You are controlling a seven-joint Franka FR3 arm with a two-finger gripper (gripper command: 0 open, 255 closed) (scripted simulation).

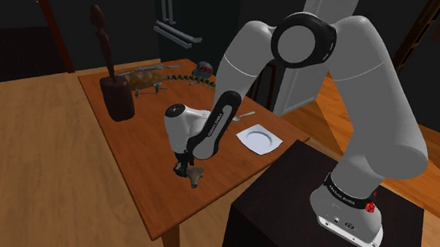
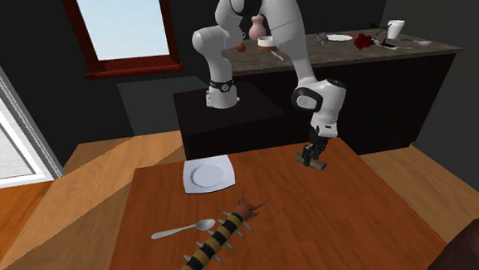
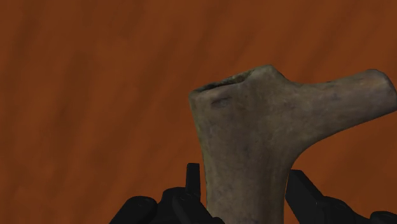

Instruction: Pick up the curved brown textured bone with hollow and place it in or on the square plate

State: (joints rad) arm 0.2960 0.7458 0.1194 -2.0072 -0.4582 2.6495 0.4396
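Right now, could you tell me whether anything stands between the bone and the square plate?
Nothing visible does. The bone sits at the gripper, and the table between it and the square plate is bare; the spoon lies off that path.

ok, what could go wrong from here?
1. The gripper is at the narrow shaft of the bone, away from its forked end, which could tip it during the lift.
2. The square plate lies near the table edge by the stand; a bone set off-centre might roll off.
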